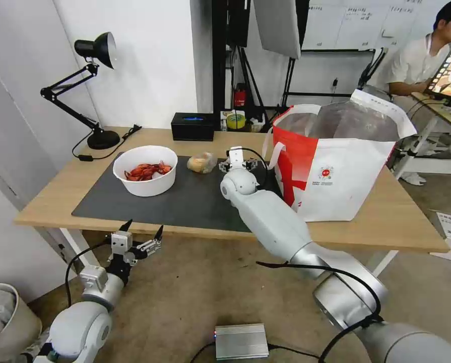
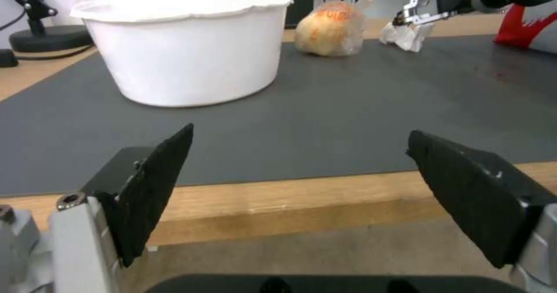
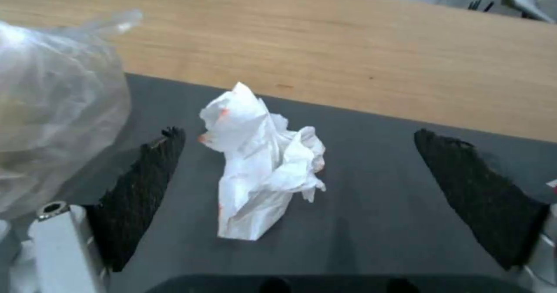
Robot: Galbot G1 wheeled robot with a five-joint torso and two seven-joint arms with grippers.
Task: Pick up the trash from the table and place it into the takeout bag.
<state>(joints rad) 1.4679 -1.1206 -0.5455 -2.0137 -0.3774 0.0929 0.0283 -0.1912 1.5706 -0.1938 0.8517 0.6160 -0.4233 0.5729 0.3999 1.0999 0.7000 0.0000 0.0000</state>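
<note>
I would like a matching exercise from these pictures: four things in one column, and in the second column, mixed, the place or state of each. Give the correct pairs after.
Things
1. white bowl
2. crumpled tissue
3. takeout bag
4. left gripper

Places or states
A. open, below the table's near edge
B. stands open at the table's right end
C. lies between the open fingers of the right gripper
D. holds red shells, on the left part of the mat

Pairs: 1-D, 2-C, 3-B, 4-A
</note>
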